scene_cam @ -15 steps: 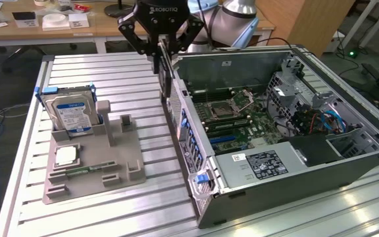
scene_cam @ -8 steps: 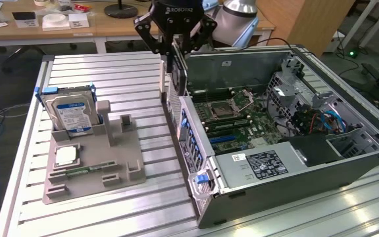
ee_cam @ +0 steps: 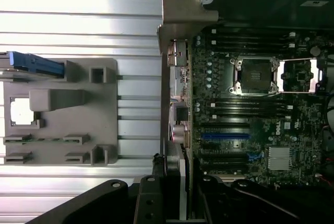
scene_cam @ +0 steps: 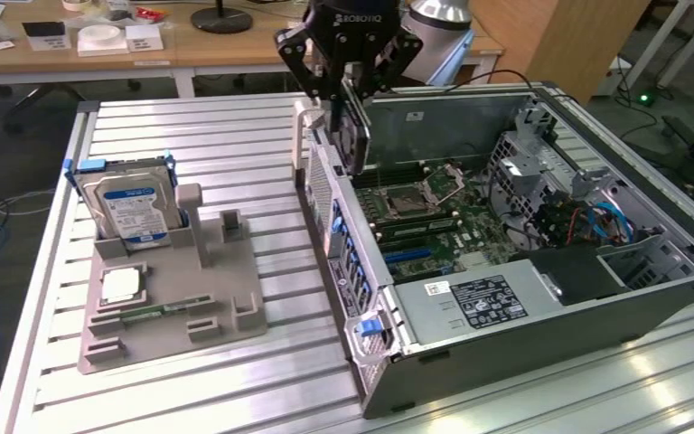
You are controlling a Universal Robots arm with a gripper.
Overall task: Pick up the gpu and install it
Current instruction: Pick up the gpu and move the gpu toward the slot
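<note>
Closest to the wrist camera, the gripper (ee_cam: 177, 203) is pinching the gpu (ee_cam: 175, 179) in a narrow grip, and the card is showing edge-on as a slim light-gray strip between the jaws. It is hanging upright in the air just above the open computer case (scene_cam: 540, 334), by the case wall facing the middle of the table (scene_cam: 202, 145). Holding it vertical is likely keeping its connector edge pointing down toward the motherboard (scene_cam: 437, 221), where a blue expansion slot (ee_cam: 224, 136) is lying bare. The card is not yet seated. Toward the table's edge on the exterior view's left, a gray fixture (scene_cam: 202, 280) is cradling a hard drive (scene_cam: 134, 210) on end and a CPU chip (scene_cam: 122, 286) lying flat, keeping spare parts steady.
</note>
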